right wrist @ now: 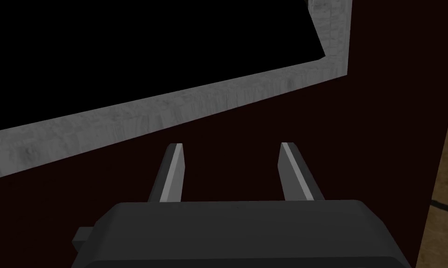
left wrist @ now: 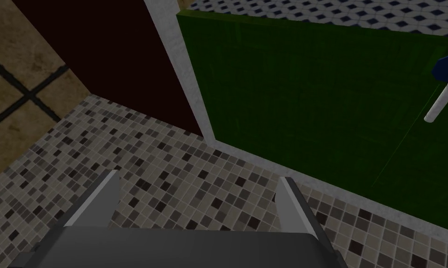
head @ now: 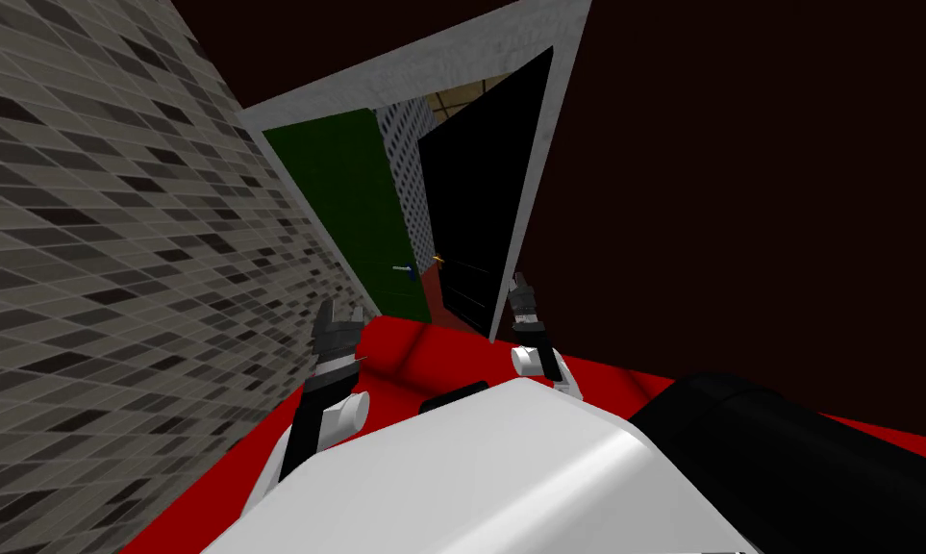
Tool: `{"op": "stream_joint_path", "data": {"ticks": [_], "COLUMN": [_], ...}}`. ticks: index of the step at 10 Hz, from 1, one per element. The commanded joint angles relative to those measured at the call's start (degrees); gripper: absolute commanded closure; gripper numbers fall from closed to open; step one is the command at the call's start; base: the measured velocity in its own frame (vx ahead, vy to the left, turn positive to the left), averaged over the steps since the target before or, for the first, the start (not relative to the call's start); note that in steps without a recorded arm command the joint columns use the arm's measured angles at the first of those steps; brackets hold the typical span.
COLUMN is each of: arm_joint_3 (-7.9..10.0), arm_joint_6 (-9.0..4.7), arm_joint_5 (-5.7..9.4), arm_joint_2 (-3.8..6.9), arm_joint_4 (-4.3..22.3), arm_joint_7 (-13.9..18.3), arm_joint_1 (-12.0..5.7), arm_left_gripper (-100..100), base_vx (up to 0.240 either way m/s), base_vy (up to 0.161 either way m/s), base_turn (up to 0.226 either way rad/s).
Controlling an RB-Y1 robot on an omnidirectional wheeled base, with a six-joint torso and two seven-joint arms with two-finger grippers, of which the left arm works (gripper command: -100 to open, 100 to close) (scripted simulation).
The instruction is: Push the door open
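The dark green door (head: pixel 340 197), its lever handle (left wrist: pixel 444 95) white, stands in a grey frame (head: pixel 403 77) ahead; left gripper (head: pixel 341 310) and right gripper (head: pixel 521 284) both spread wide, empty; mosaic wall (head: pixel 114 240) left, red floor (head: pixel 422 351) beneath.

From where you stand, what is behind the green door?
Beyond the green door, past its edge, I see a white wall with a dark diamond pattern and a black area. Whatever stands straight behind the panel is covered.
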Motion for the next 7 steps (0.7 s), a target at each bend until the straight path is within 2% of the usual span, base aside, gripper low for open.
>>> {"op": "stream_joint_path", "data": {"ticks": [1, 3, 7], "arm_joint_3": [0.28, 0.95, 1.97], "arm_joint_6": [0.27, 0.41, 0.62], "arm_joint_5": [-0.21, -0.22, -0.23], "arm_joint_2": [0.21, 0.66, 1.19], "arm_joint_4": [2.49, 5.4, 9.75], "arm_joint_7": [-0.79, -1.33, -2.13], "arm_joint_1": [-1.54, -3.34, -6.02], "arm_left_gripper": [-100, -100, -100], "base_vx": [0.08, 0.105, 0.057], "base_vy": [0.162, 0.174, 0.089], "base_turn": [-0.131, -0.16, -0.089]}}
